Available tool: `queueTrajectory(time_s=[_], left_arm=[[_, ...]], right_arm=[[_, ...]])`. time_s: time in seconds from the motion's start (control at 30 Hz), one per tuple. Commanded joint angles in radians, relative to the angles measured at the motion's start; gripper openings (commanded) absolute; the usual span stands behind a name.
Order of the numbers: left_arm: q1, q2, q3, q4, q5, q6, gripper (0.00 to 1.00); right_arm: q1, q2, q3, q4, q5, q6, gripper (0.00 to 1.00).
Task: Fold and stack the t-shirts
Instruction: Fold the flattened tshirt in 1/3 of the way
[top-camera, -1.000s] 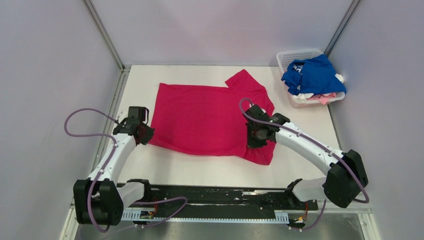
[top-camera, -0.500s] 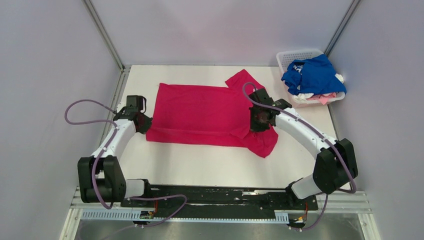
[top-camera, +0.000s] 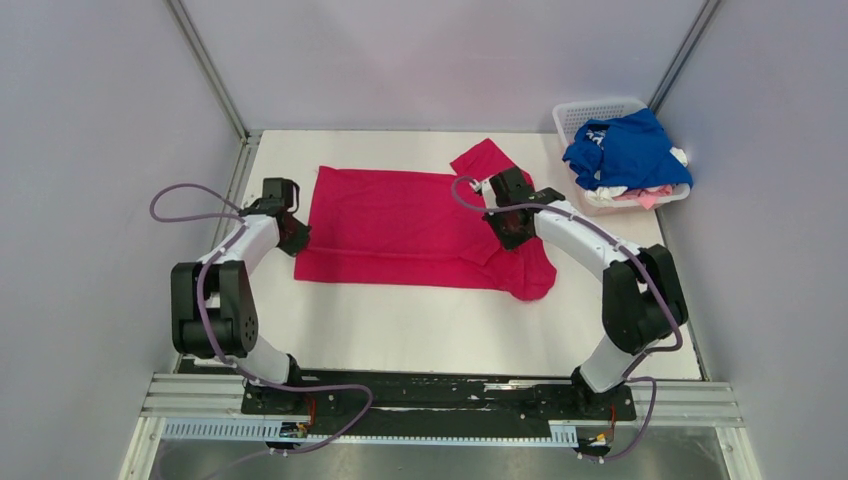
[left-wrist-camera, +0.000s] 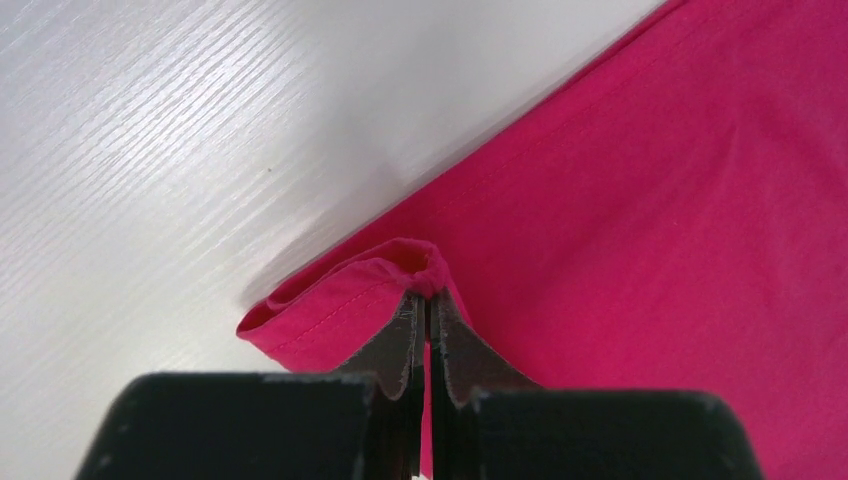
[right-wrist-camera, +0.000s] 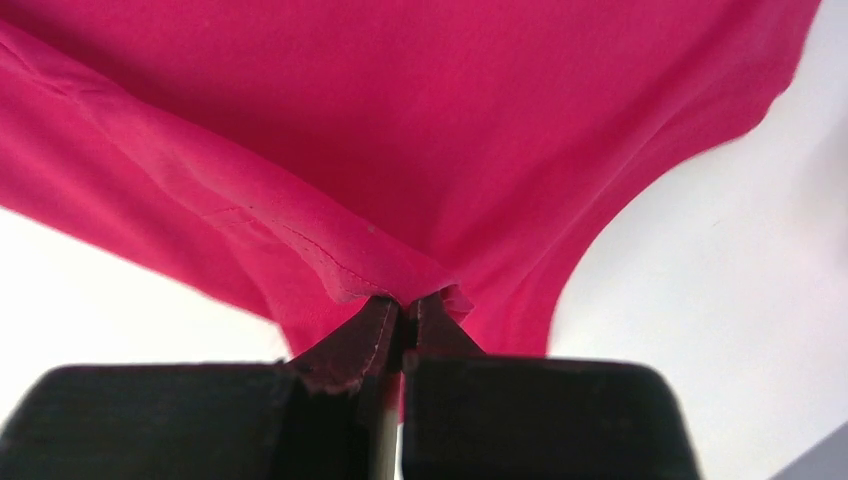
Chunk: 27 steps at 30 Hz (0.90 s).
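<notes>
Overhead, the left pincer sits at the left edge of the magenta t-shirt, which lies spread on the white surface. Only its wrist view shows the jaws pressed together on a pinched fold of stitched hem. Rightward, the right pincer likewise clamps a hem near the sleeve, a detail that is clear only from its own wrist view. Far right, one lattice basket holds a blue t-shirt over white and pink cloth. Two pincers, one spread shirt. The blue shirt's white print is too small to read.
</notes>
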Motion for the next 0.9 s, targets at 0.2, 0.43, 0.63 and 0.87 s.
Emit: queueTrajectory(time_s=[0.2, 0.43, 0.63, 0.87], left_arm=[[0.010, 0.120, 0.102, 0.055, 0.005, 0.052, 0.03], [0.010, 0.162, 0.135, 0.052, 0.008, 0.078, 0.23], [0.010, 0.119, 0.180, 0.033, 0.000, 0.100, 0.91], [0.008, 0.034, 0.183, 0.051, 0.134, 0.158, 1.00]], right_arm=[[-0.045, 0.073, 0.001, 0.391, -0.041, -0.789, 0.00], [-0.050, 0.182, 0.056, 0.528, -0.033, -0.932, 0.32], [-0.052, 0.138, 0.047, 0.769, 0.105, -0.758, 1.00], [-0.131, -0.225, -0.184, 0.841, 0.118, 0.248, 1.00]])
